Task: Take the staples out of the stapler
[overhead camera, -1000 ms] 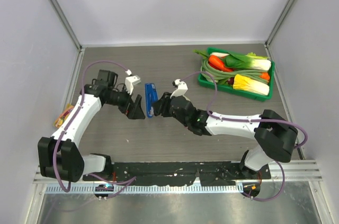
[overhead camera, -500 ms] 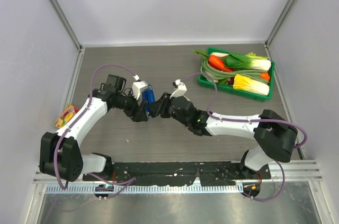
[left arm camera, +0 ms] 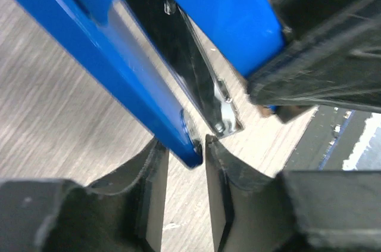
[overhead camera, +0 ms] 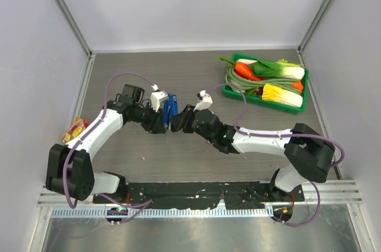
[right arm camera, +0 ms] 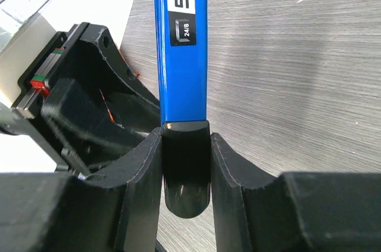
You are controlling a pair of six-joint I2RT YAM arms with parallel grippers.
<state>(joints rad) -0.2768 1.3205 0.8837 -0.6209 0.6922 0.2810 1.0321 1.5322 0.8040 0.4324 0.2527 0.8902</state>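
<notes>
The stapler (overhead camera: pixel 171 106), bright blue with a black tip, is held up above the table between both arms. My right gripper (right arm camera: pixel 186 165) is shut on its black tip (right arm camera: pixel 186 180); the blue top (right arm camera: pixel 181 55) with a white "50" label runs away from the jaws. From the left, my left gripper (left arm camera: pixel 186 145) has its fingertips pinched on a lower corner of the blue body (left arm camera: pixel 119 55). A shiny metal rail (left arm camera: pixel 208 85) shows under the raised blue top. No staples can be made out. In the top view the left gripper (overhead camera: pixel 162 121) and right gripper (overhead camera: pixel 178 122) almost touch.
A green tray (overhead camera: pixel 303 100) of vegetables stands at the back right. A small colourful packet (overhead camera: pixel 72 130) lies by the left wall. Grey walls close in the table on three sides, and the left gripper's black fingers (right arm camera: pixel 101 103) sit close beside the right gripper.
My left gripper has swung right to the stapler and its jaws have narrowed from wide open onto the blue body. The right gripper has kept its hold and barely moved.
</notes>
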